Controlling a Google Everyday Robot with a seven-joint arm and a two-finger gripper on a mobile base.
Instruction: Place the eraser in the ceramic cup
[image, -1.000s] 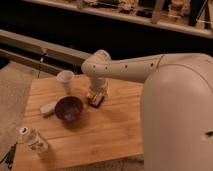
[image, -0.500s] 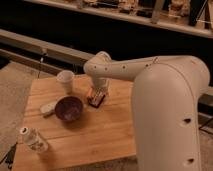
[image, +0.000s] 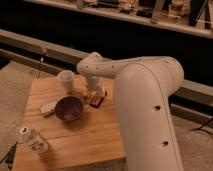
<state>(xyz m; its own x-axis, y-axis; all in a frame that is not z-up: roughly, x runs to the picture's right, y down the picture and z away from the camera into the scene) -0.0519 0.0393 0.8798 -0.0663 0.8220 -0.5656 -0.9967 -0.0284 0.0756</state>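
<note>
**Item 1, gripper** (image: 93, 94): at the end of the white arm (image: 117, 67), low over the wooden table (image: 80, 145). We read the jaws as spread wide, with nothing held.

**Item 2, eraser** (image: 98, 100): flat on the table, just beside the gripper, on the side away from the dark purple bowl (image: 69, 108).

**Item 3, ceramic cup** (image: 65, 81): upright behind the bowl, near the eraser.

**Also listed:** 1 whitish-grey block (image: 48, 107); 1 clear bottle (image: 34, 140).

**Step in hand, as we judge it:** the grasp. We would centre the jaws across the eraser's narrow width, go down close to the wood and close firmly. Then we would lift above the cup's rim before crossing, keep clear of the bowl, and release low over the mouth.
</note>
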